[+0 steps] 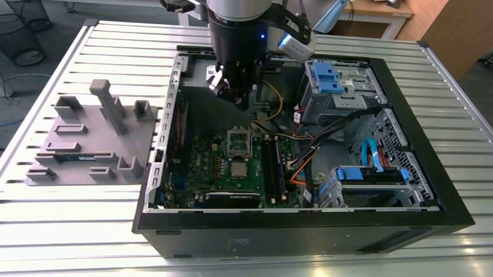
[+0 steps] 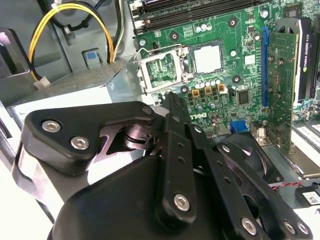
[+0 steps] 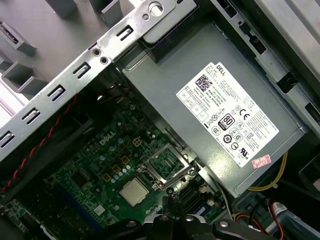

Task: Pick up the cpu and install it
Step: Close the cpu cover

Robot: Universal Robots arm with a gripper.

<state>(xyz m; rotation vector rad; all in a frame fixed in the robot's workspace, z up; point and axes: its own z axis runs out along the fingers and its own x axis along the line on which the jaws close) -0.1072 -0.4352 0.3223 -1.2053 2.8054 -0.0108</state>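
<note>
The arm (image 1: pixel 235 17) was a silver-grey tube running into a black wrist (image 1: pixel 235 55) with a small blue light (image 1: pixel 262 36), a silver camera block (image 1: pixel 297 45) mounted beside it; the gripper (image 2: pixel 172 100) was black linked bars studded with round silver screws

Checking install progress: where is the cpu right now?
In the exterior view the cpu lies on the green motherboard inside the case, right beside the silver socket frame.

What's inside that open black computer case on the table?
A green circuit board with the small shiny square cpu lying on it beside an open silver metal frame, plus coloured cables and blue-tabbed drive bays. The robot arm covers what lies behind it.
</note>
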